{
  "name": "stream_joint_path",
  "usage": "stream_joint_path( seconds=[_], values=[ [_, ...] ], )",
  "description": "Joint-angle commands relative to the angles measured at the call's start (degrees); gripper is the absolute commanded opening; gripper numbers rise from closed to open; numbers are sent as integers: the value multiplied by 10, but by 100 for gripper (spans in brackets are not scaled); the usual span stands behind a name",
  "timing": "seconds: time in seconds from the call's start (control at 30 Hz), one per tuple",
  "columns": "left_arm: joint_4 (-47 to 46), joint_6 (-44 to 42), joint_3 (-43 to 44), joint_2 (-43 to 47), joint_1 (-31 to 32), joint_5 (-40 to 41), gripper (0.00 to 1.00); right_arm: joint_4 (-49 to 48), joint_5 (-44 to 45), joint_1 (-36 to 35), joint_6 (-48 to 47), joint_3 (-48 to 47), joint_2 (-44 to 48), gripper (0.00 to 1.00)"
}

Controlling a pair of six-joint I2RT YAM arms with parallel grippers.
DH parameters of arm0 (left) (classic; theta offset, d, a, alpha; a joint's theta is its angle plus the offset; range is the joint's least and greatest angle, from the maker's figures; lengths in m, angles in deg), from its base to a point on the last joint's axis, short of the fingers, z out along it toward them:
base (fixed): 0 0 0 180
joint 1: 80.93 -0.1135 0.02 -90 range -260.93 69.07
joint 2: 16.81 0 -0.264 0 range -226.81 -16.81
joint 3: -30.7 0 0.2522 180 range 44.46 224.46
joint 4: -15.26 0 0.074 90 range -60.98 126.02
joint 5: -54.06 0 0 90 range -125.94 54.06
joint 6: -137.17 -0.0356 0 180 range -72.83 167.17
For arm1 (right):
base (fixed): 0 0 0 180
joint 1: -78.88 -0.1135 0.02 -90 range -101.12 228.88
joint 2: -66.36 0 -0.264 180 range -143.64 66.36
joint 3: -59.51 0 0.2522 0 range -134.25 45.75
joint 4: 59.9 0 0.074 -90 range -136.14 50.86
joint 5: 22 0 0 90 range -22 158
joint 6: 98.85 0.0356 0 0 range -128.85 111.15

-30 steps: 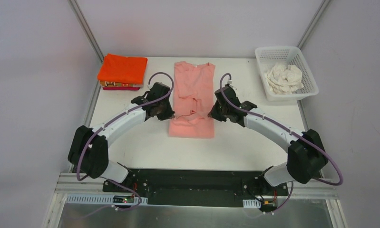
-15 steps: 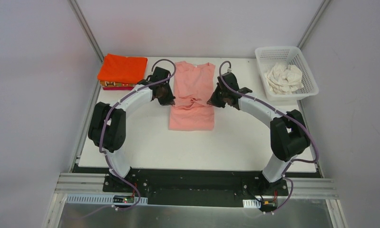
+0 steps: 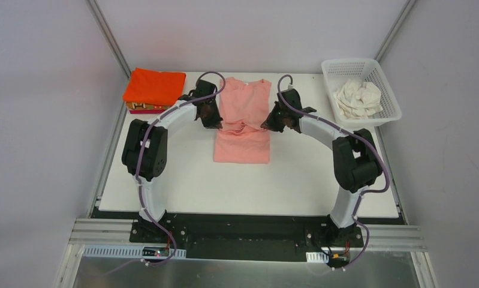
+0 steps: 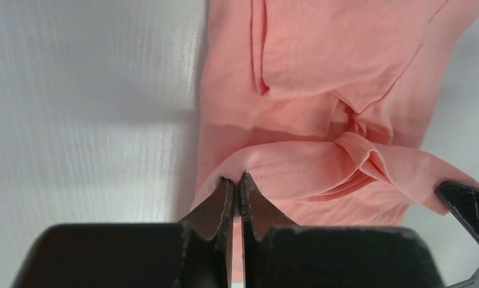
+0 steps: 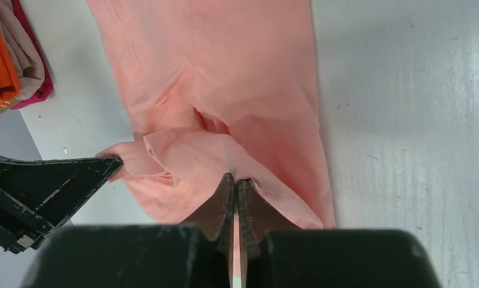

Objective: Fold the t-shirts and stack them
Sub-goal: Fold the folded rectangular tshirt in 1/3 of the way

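Lying lengthwise at mid-table: salmon pink t-shirt (image 3: pixel 241 153), long axis running from the arm bases toward the far wall, collar at the far end. The stitched hem is raised and bunched across the garment's middle, with a doubled layer flat beneath it on the table (image 3: pixel 183 180).

- Left gripper (image 4: pixel 237 180): clamped tight on the hem's left corner, at the shirt's left edge.
- Right gripper (image 5: pixel 234 180): clamped tight on the hem's right corner, at the right edge.
- Bearing: the collar lies straight beyond both grippers, along the long axis. Neither arm is nearer. The fold likely wants an even, parallel carry farther.
- Far left corner: orange t-shirt (image 3: pixel 154 86) folded on top of the stack, magenta t-shirt (image 5: pixel 38 90) beneath.
- Far right: cream-white t-shirt (image 3: pixel 358 99) crumpled in the basket (image 3: pixel 351 62), well apart.
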Motion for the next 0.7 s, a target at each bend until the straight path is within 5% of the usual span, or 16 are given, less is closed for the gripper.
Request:
stream_joint_path(
  seconds=[0.0,0.3,0.43,0.57,0.67],
  values=[
    [6,-25,35,-22,-12,-10,0,-31,-10,10,8,-21,-15,0],
    [12,-29,51,-53,-24,-13,9,-36,-32,28,17,-34,-53,0],
    [17,-28,61,-64,-27,-24,25,-36,-34,33,27,-45,-67,3],
    [22,-27,59,-43,-29,-34,52,-34,-32,35,36,-53,-57,34],
    [30,-27,48,-6,-30,-10,83,-20,-13,34,31,-52,-26,54]
  ],
)
